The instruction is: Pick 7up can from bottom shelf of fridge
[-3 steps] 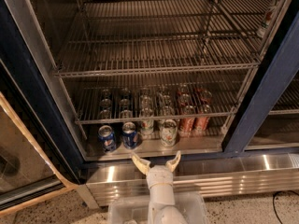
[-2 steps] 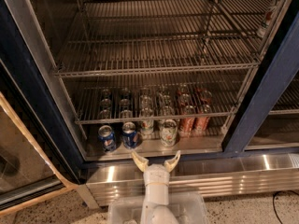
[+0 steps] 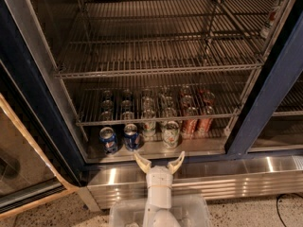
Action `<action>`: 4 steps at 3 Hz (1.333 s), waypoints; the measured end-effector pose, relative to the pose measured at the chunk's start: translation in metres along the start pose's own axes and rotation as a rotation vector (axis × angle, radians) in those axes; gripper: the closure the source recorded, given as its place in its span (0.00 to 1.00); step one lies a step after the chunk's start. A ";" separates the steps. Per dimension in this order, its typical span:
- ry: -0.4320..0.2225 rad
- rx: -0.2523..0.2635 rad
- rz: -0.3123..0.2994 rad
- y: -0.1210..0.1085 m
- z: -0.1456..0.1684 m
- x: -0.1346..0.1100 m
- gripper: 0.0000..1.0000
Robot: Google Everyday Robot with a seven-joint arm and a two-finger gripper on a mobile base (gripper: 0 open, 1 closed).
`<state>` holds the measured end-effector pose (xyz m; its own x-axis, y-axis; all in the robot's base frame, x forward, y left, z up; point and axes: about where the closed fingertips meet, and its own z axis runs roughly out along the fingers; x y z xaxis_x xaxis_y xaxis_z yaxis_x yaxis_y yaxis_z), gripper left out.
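The fridge [image 3: 265, 103] stands open, with a dark blue frame and wire racks. On its bottom shelf [image 3: 199, 148] stand rows of cans. A 7up can [image 3: 170, 134], pale whitish-green with a silver top, stands at the front of the shelf, with another pale can [image 3: 148, 126] just left of it. My gripper [image 3: 159, 161] is open, its two pale fingers spread. It sits in front of the shelf's front edge, just below and slightly left of the front 7up can, not touching it.
Two blue Pepsi cans [image 3: 108, 140] stand at the shelf's front left. Red-orange cans [image 3: 190, 123] stand to the right of the 7up can. Wire racks [image 3: 156, 56] hang above, empty but for a can at the far right. A shiny ribbed steel base panel [image 3: 236, 176] runs below the shelf. A glass door [image 3: 23, 164] stands open at left.
The gripper has shifted very slightly left; the cans have not moved.
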<state>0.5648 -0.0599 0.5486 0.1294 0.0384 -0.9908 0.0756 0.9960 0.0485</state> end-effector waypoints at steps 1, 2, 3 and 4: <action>-0.005 0.020 -0.005 -0.006 0.002 0.000 0.00; -0.016 0.059 -0.040 -0.016 0.003 -0.004 0.00; -0.022 0.084 -0.072 -0.024 0.005 -0.005 0.00; -0.033 0.089 -0.096 -0.029 0.011 -0.010 0.00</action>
<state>0.5724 -0.0902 0.5585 0.1498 -0.0610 -0.9868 0.1764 0.9837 -0.0340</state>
